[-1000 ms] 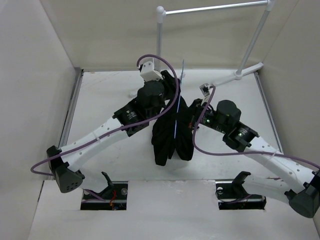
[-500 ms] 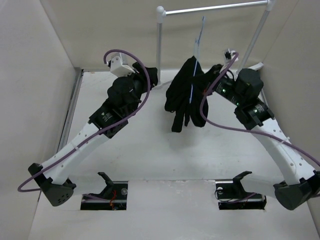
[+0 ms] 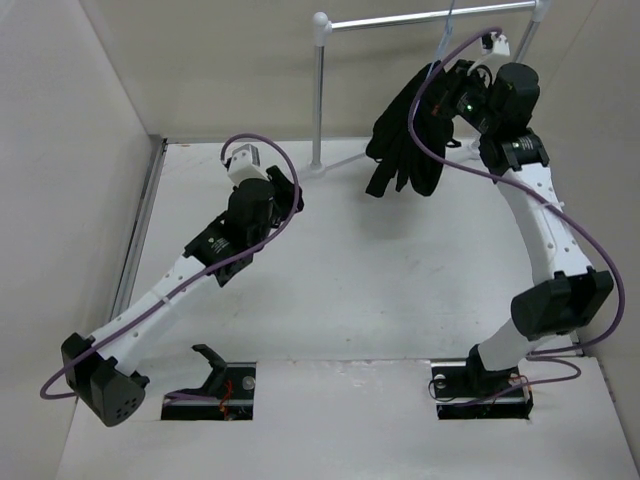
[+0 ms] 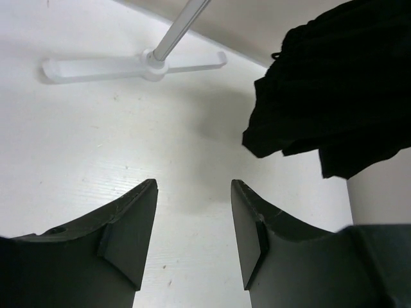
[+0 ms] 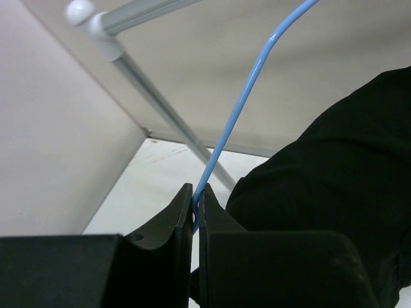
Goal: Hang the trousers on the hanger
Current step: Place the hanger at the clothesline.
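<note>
Blue hanger (image 5: 231,122) in right hand (image 5: 194,197), overhead seemingly hidden

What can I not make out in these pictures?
- Hook of the hanger: right wrist view, cut by the top edge; top view, too thin to follow to the rack rail.
- Frame of the hanger: top view, hidden by the trousers.
- Right tool: top view, lost between its wrist and the trousers.
- Part of the trousers: left wrist view, cut by the right edge.
</note>
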Action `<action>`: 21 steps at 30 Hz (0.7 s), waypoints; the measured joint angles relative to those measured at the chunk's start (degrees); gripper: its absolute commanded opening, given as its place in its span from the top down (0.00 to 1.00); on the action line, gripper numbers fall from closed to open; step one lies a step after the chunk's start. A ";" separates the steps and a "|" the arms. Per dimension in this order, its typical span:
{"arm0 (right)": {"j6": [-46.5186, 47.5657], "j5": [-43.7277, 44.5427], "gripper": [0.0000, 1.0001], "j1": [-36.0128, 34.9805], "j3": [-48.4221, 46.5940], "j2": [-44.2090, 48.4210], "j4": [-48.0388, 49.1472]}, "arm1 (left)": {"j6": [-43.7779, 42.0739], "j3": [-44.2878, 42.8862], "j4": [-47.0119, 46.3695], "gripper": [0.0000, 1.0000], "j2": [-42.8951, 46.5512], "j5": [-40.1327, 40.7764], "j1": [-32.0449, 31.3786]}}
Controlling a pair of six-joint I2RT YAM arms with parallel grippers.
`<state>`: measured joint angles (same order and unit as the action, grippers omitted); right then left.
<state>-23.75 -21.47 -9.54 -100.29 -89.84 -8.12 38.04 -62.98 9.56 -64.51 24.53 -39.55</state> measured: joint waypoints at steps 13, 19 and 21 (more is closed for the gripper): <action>1.07 -2.10 1.00 8.17 -9.11 -6.91 -4.33 | 2.71 2.64 0.02 0.53 0.48 -5.42 5.29; 1.14 -4.09 1.00 9.20 -9.73 -10.12 -4.33 | 3.34 2.64 -0.35 0.52 -1.01 -6.60 6.29; 1.22 -4.83 1.00 9.09 -9.73 -10.78 -4.31 | 3.48 2.78 -0.57 0.51 -1.33 -6.80 6.32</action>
<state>-22.52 -26.30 -0.45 -110.02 -100.62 -12.43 41.52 -60.20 8.99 -65.84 17.74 -33.23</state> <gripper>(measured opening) 0.089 0.482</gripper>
